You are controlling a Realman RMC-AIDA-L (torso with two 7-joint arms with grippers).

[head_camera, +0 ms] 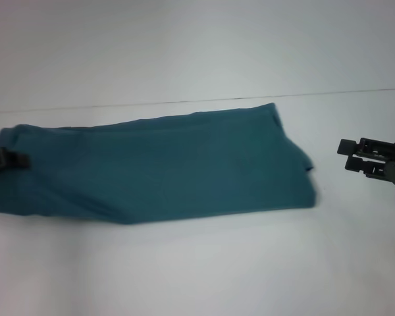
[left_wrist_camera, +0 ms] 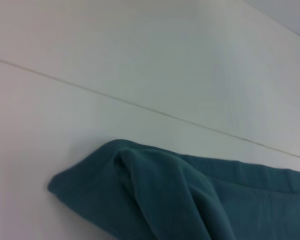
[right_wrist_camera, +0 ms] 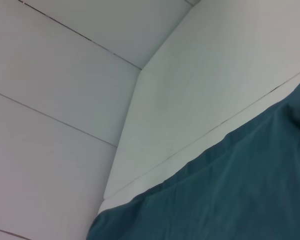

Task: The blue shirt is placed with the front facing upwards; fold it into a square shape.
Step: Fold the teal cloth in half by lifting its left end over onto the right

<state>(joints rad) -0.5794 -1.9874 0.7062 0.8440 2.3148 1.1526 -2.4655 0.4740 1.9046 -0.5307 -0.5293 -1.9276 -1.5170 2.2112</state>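
Note:
The blue shirt (head_camera: 164,168) lies on the white table as a long teal band folded lengthwise, running from the left edge to right of centre. No lettering shows. My left gripper (head_camera: 10,160) sits at the shirt's left end, against the cloth, which bunches up there. The left wrist view shows that rumpled end of the shirt (left_wrist_camera: 155,195). My right gripper (head_camera: 348,155) hovers open over bare table, a little to the right of the shirt's right end and not touching it. The right wrist view shows a smooth stretch of the shirt (right_wrist_camera: 230,195).
The white table (head_camera: 197,263) spreads all around the shirt. A thin seam line (head_camera: 184,101) crosses the tabletop just beyond the shirt's far edge. A white wall panel (right_wrist_camera: 55,125) rises past the table in the right wrist view.

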